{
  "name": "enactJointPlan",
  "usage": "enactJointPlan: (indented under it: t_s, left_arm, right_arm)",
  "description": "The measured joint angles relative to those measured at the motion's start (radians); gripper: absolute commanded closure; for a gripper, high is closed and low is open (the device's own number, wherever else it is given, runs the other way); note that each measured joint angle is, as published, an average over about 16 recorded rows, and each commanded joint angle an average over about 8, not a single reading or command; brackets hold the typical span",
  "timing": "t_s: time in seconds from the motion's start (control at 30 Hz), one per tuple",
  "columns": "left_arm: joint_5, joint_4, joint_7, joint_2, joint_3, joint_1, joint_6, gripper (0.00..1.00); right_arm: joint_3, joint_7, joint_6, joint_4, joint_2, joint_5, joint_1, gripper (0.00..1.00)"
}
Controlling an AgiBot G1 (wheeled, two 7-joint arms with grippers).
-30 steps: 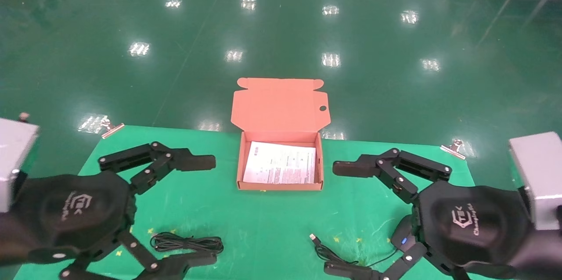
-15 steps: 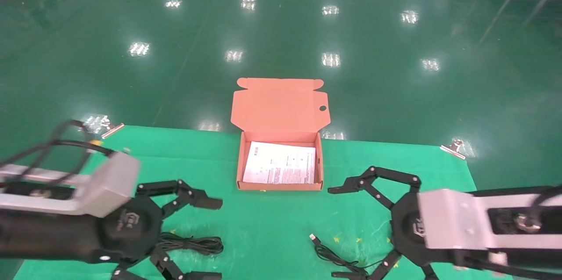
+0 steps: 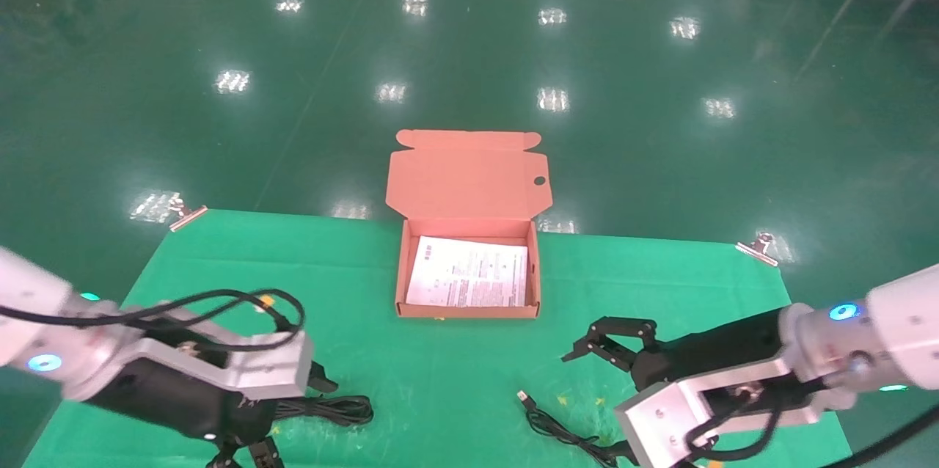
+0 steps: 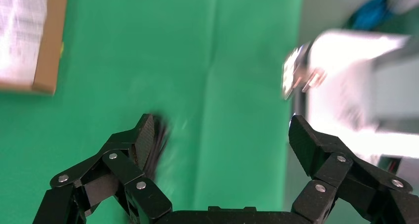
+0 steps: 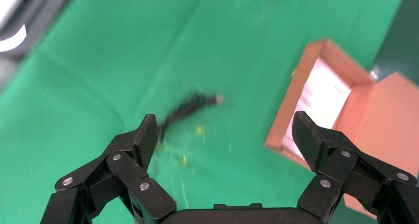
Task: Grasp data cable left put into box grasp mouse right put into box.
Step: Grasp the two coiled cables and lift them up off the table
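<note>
Gaping wide, left claw (image 4: 220, 135) empty, well above data cable (image 3: 323, 407), right claw (image 5: 225, 135) likewise.

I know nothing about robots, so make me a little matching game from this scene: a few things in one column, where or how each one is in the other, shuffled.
Things:
1. data cable
2. box
3. left hand
4. printed sheet

Places or states:
A. lying flat inside the box
B. open, well above the green mat beside the cable bundle
C. coiled on the mat near the front left
D. lid flap standing open, at the far middle of the mat

Pairs: 1-C, 2-D, 3-B, 4-A
</note>
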Motion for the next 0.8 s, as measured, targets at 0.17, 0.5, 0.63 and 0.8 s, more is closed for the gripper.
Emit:
enactJointPlan:
  t_s: [0.17, 0.5, 0.63, 0.8]
  left_arm:
    - [0.123, 0.020, 0.004, 0.046, 0.059, -0.010, -0.047, 0.00]
    - [0.272, 0.054, -0.033, 0.098, 0.105, 0.034, -0.180, 0.00]
    - [0.292, 0.090, -0.039, 0.114, 0.108, 0.056, -0.229, 0.00]
    - [0.292, 0.162, -0.029, 0.139, 0.104, 0.077, -0.275, 0.00]
  right_arm:
    - [-0.046, 0.008, 0.046, -0.003, -0.038, -0.123, -0.011, 0.00]
    - [-0.091, 0.139, 0.121, -0.044, -0.098, -0.267, -0.071, 0.00]
    - [-0.094, 0.208, 0.140, -0.090, -0.120, -0.283, -0.096, 0.00]
    - [-0.093, 0.276, 0.160, -0.165, -0.149, -0.287, -0.116, 0.00]
